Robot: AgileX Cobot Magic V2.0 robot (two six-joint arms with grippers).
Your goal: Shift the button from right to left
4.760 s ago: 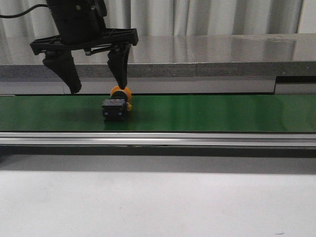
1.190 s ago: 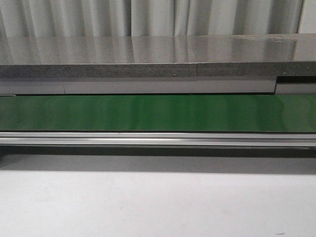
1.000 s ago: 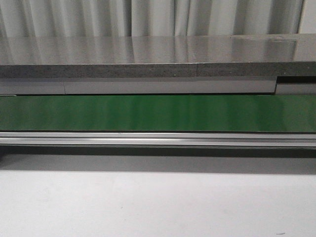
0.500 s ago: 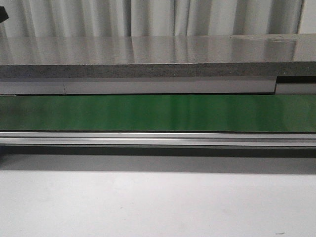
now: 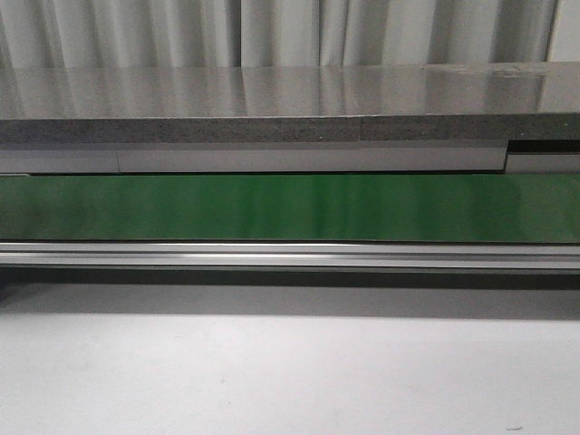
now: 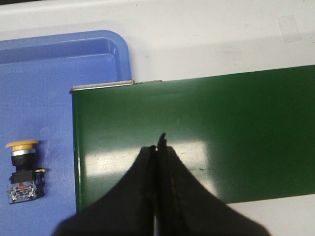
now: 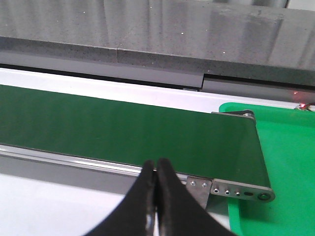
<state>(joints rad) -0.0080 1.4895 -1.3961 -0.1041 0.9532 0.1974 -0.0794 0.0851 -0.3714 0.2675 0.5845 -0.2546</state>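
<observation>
The button (image 6: 22, 170), black body with a yellow head, lies on its side in the blue tray (image 6: 59, 78) in the left wrist view, beside the end of the green belt (image 6: 197, 128). My left gripper (image 6: 158, 147) is shut and empty above the belt's end, apart from the button. My right gripper (image 7: 156, 169) is shut and empty over the belt's near rail (image 7: 74, 158) at the other end. In the front view the belt (image 5: 290, 207) is bare; neither gripper nor the button shows there.
A green tray (image 7: 285, 162) sits past the belt's right end by a metal bracket (image 7: 236, 189). A grey stone ledge (image 5: 272, 100) runs behind the belt and a white table surface (image 5: 290, 372) lies in front.
The button stood on the belt and the open left gripper hung above it in the oldest front frame; both are gone from the front view since. A dark bit at the top-left corner half a second ago has left.
</observation>
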